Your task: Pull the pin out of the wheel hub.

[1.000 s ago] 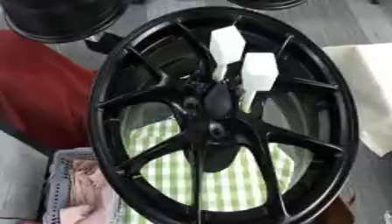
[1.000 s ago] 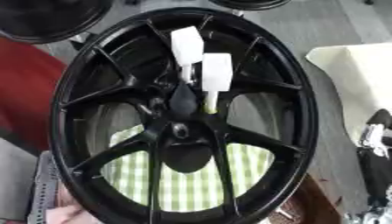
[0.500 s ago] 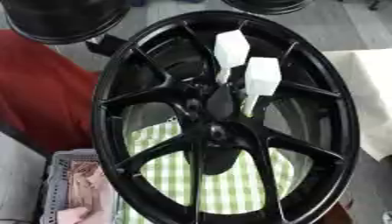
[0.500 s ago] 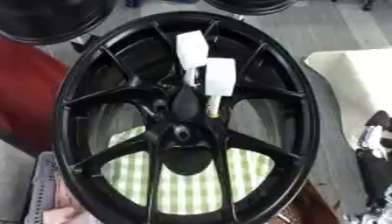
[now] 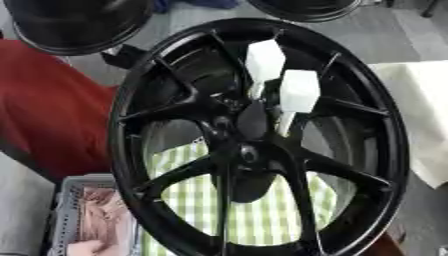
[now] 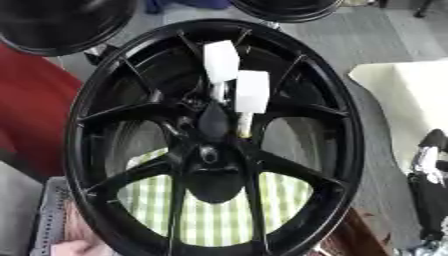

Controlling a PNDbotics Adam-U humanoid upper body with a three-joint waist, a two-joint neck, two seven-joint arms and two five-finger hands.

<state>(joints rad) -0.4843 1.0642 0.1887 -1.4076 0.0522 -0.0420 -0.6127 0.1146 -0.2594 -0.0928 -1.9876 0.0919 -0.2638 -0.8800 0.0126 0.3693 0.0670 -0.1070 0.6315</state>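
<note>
A big black wheel hub (image 5: pixel 219 150) lies flat and fills both views, spokes facing me. Two pins with white block handles stick out of its centre: the upper pin (image 5: pixel 264 60) and the lower pin (image 5: pixel 299 90). Their thin metal shafts run down into the hub near the middle. No hand touches either pin. My right hand (image 6: pixel 429 175) shows only in the right eye view, black and silver, low at the right edge and well clear of the wheel. My left hand is out of sight.
Two more black wheels (image 5: pixel 79 25) (image 5: pixel 306 7) lie at the top. A red cloth (image 5: pixel 44 110) is at the left and a white-covered surface (image 5: pixel 424 115) at the right. A green checked cloth (image 5: pixel 262 215) shows through the spokes, and a grey basket (image 5: pixel 66 215) sits at the lower left.
The whole picture has slid slightly, so the camera moved. The wheel, both pins and my right hand keep their places.
</note>
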